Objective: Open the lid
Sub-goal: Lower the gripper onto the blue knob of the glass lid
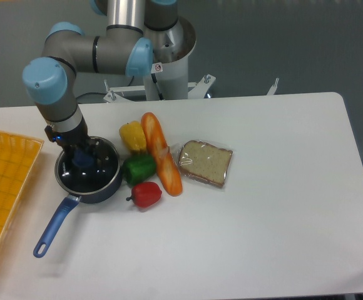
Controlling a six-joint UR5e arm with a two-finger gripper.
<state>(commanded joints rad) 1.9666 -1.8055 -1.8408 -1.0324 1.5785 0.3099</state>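
The glass lid (100, 169) lies on the dark saucepan (89, 190) at the left of the table, its thin metal rim level with the pan's rim. Its blue knob (83, 160) shows at the centre. My gripper (81, 156) points straight down onto the lid, with its dark fingers on either side of the blue knob. The fingers and the gripper body hide how closely they bear on the knob. The pan's long blue handle (52, 230) points toward the front left.
A yellow pepper (132, 135), a green pepper (139, 167), a red pepper (146, 194) and an orange baguette-like piece (161, 154) lie right beside the pan. A wrapped bread slice (206, 162) lies further right. A yellow basket (3, 187) stands at the left edge.
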